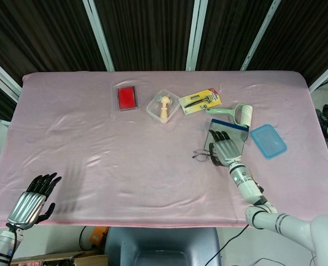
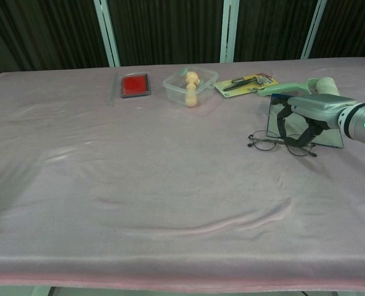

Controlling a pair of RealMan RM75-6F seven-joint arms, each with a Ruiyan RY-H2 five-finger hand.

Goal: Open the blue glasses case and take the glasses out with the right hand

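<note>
Head view: we take the glasses case (image 1: pixel 229 136) as our landmark. It lies open on the pink tablecloth (image 1: pixel 97 144), grey lining up w/ a blue strip along its far edge. Our right hand (image 1: pixel 226 148) sits over the case's near-left part, fingers curved down. The glasses (image 1: pixel 201 155) lie on the cloth just left of the case's near corner, already outside it, w/ the right hand's fingertips at their right end; from this view we can't tell if the fingers are clamped on the frame or only touching it. A blue lid (image 1: pixel 268 141) lies just right of the case. A green-handled lint roller (image 1: pixel 233 113) lies just beyond the case. Further beyond & left of the case: a yellow blister pack (image 1: pixel 200 101), a clear plastic tub (image 1: pixel 163 106) w/ a peach-coloured piece in it, and a red pad in a clear box (image 1: pixel 126 97). Our left hand (image 1: pixel 32 201) is well apart from the case, far left at the near table edge, fingers spread & holding nothing.

Chest view: the case (image 2: pixel 323 132) shows mostly as grey lining. The right hand (image 2: pixel 301 117) arches over its left half, dark fingers (image 2: pixel 283 122) curled down, tips meeting the right lens of the glasses (image 2: pixel 280 142), which lie flat on the cloth just in front & left of the case. Grip or mere contact: can't tell. Left hand not seen here.
</note>
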